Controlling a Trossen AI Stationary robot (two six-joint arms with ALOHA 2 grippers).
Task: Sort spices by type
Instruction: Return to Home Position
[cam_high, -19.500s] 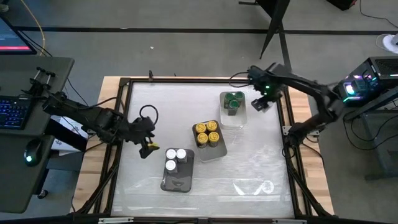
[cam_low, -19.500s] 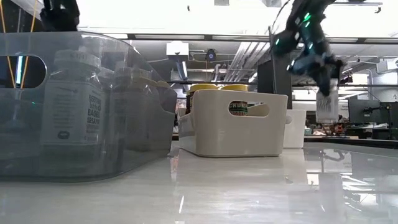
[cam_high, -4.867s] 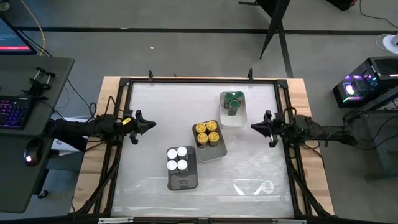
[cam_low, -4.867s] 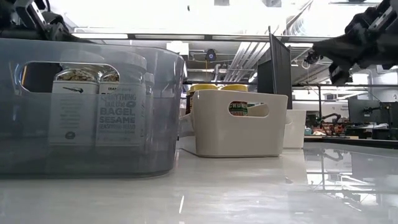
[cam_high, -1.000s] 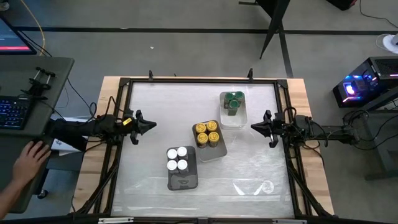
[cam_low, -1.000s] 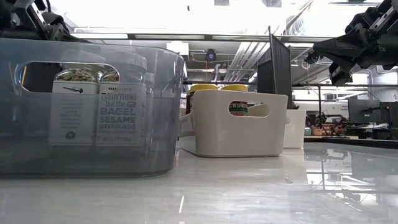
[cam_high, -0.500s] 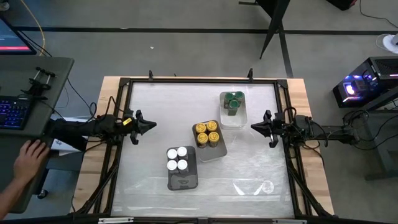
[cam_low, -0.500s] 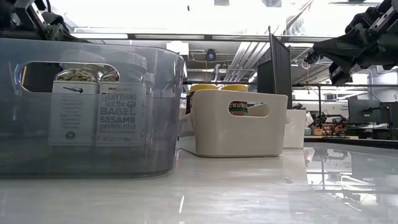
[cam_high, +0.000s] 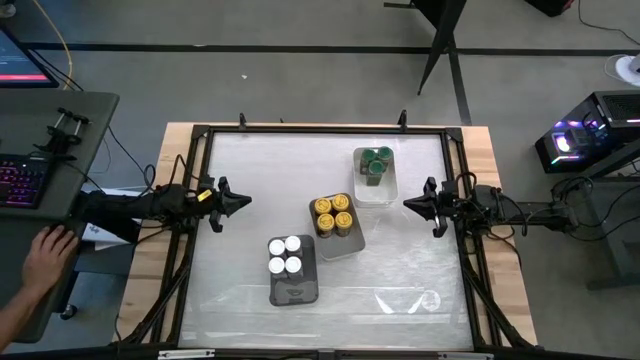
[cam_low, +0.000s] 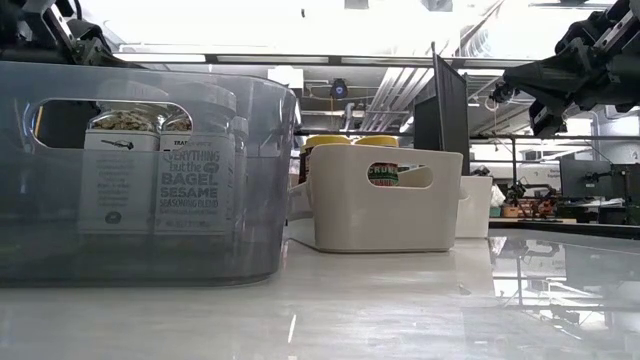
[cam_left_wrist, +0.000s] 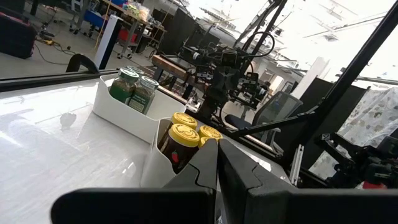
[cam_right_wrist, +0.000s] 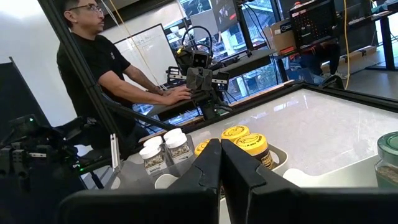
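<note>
Three trays hold sorted spices; left gripper, right gripper parked at tabletop sides, closed, empty; homing step, likely nothing left to pick

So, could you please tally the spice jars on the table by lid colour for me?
Yellow-lidded jars: 4
White-lidded jars: 4
Green-lidded jars: 3 (packed close together, so this count is less certain)
Total: 11
</note>
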